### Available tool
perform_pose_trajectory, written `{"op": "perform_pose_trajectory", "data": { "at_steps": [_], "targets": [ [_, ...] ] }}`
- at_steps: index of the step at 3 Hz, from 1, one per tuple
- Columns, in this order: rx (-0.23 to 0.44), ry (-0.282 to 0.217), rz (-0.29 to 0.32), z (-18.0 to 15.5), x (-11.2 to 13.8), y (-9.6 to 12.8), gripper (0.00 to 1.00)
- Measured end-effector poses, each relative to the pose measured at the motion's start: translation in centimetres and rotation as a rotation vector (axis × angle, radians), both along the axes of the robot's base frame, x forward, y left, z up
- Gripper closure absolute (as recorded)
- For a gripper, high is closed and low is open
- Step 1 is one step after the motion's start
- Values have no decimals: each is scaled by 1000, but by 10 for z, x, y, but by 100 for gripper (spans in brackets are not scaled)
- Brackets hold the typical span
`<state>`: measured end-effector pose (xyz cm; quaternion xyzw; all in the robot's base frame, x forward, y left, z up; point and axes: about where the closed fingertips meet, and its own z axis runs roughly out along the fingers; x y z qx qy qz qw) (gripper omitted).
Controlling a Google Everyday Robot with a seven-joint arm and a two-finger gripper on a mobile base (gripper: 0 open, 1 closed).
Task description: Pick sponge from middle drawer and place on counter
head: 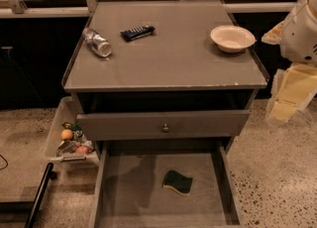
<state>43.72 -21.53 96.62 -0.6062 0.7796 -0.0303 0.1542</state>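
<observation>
The sponge [177, 182], dark green on top with a pale edge, lies flat on the floor of the open middle drawer [130, 192], right of its centre. The counter [168, 61] is the grey cabinet top above it, with a chipped front edge. My gripper [290, 95] hangs at the far right, beside the cabinet's right side, well above counter height. It is well away from the sponge and holds nothing that I can see.
On the counter are a white bowl [232, 37] at the back right, a clear bottle [97, 42] lying at the left and a dark snack wrapper [137, 32]. A shut drawer front with a knob [165, 125] sits above the open drawer. A bin of snacks [69, 140] stands at the left.
</observation>
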Motion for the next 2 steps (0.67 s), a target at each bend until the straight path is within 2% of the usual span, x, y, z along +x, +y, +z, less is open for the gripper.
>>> {"op": "perform_pose_trajectory", "data": {
  "at_steps": [1, 2],
  "targets": [
    [34, 63, 4, -40, -4, 4, 0],
    [84, 110, 43, -88, -17, 12, 0]
  ]
}}
